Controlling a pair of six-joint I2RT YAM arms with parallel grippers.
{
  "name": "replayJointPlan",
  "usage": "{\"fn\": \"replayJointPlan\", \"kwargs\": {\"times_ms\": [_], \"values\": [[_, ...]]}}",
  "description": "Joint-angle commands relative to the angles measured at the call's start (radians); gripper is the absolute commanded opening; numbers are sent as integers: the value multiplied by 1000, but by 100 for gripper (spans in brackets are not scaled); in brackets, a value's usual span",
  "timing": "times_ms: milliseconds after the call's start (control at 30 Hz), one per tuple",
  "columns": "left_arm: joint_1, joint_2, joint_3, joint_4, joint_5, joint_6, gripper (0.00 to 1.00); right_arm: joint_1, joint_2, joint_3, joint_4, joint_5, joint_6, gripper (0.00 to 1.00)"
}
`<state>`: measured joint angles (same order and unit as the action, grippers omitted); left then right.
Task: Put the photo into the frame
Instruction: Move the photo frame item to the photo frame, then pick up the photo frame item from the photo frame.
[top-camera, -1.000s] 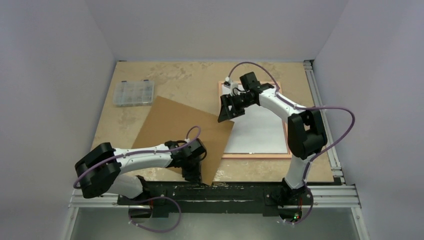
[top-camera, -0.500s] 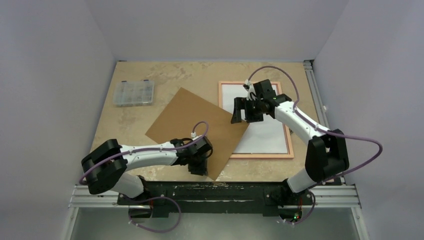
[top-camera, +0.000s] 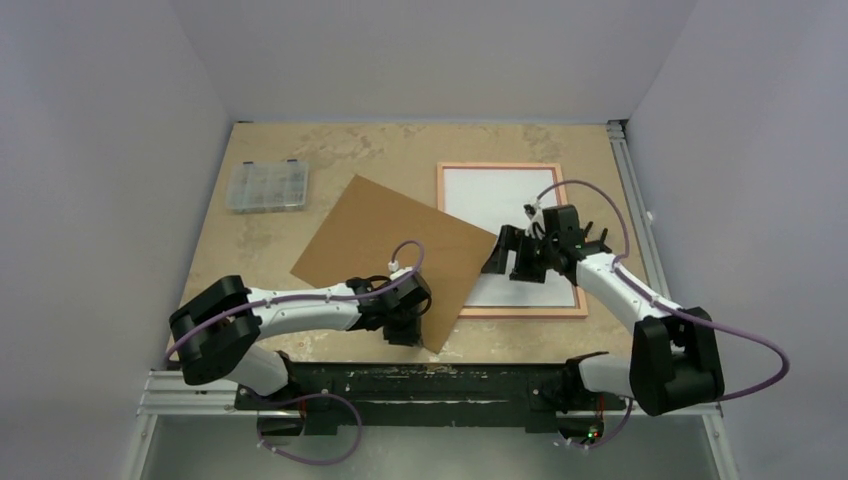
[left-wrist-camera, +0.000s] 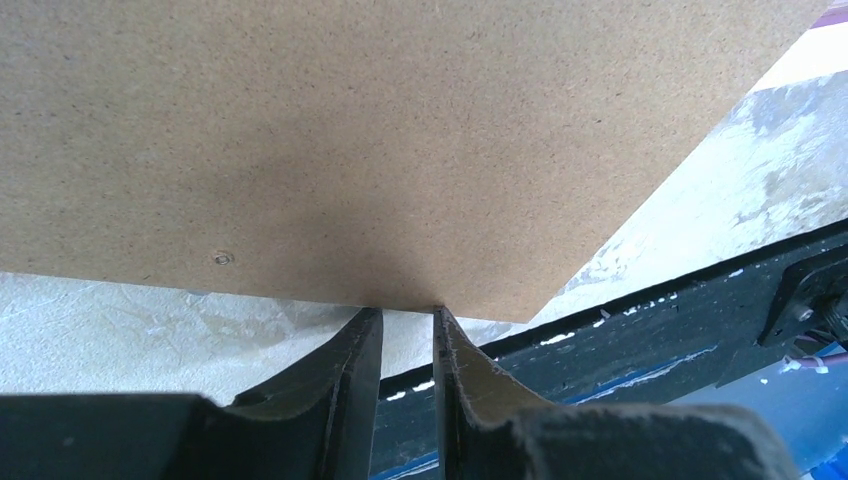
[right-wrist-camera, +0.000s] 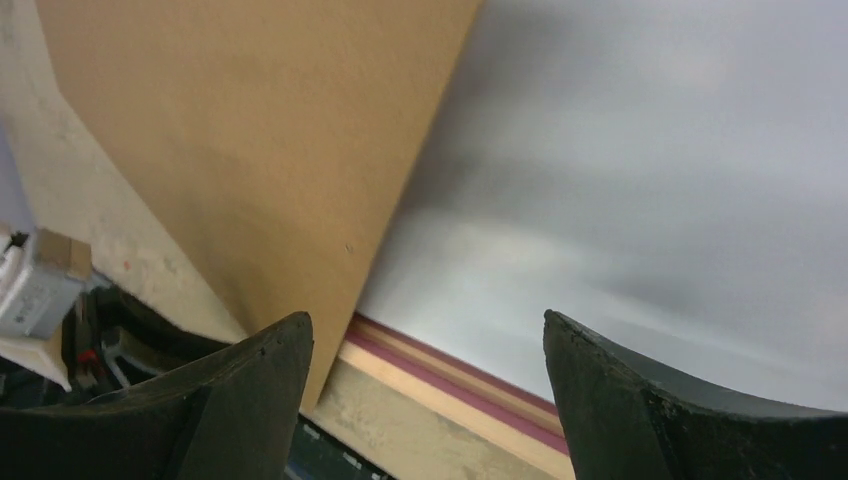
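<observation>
**A:** Where did the photo (top-camera: 500, 200) sit?

**B:** A flat white rectangle lay right of centre in the overhead view. I took it for the print lying plain side up, because no sunset showed. It was inside the thin pinkish light-wood frame (top-camera: 500, 166), whose rails ringed it on the sides that showed.

**A:** How would it handle?

**B:** Probably light, thin and bendy, with a glossy face that would mark easily. Lying flush, it offered no raised lip. A hold would best go at a border or corner, lifted gently so it didn't crease. The frame's clear pane looked like the fragile part.

**A:** What lay around it?

**B:** A plain brown rectangular backing board (top-camera: 390, 250) lay skewed at centre, and its right corner covered the frame's lower left. It looked stiff and light.

**A:** And the right gripper (top-camera: 512, 256)?

**B:** It hovered low over the bottom part of the white sheet, beside the board's edge. Its jaws were spread wide with nothing between them.

**A:** The left gripper (top-camera: 405, 325)?

**B:** It was at the board's bottom corner. Its fingers were nearly together with a slim gap, and its tips met the board's edge in the wrist view. I couldn't tell whether it pinched the board or only nudged it.

**A:** Anything else?

**B:** A clear plastic compartment box (top-camera: 266, 186) sat at upper left on the beige mottled table (top-camera: 380, 150), well apart.
</observation>
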<state>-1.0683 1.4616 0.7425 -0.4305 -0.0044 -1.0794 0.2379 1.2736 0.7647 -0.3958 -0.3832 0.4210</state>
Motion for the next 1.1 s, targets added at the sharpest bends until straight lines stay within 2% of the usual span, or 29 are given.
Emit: {"fn": "replayJointPlan", "kwargs": {"times_ms": [0, 300, 700, 900, 1067], "values": [[-4, 28, 23, 71, -34, 27, 24, -38, -19, -170, 283, -291, 146, 82], [-5, 54, 52, 81, -12, 44, 24, -42, 111, -330, 844, -462, 418, 77], [-12, 76, 55, 96, -6, 45, 24, -41, 389, -362, 1337, -520, 692, 65], [-13, 81, 58, 95, -3, 45, 24, -35, 558, -369, 1705, -565, 876, 49], [-13, 85, 61, 90, -3, 46, 24, -14, 734, -364, 2045, -577, 1077, 24]]}}
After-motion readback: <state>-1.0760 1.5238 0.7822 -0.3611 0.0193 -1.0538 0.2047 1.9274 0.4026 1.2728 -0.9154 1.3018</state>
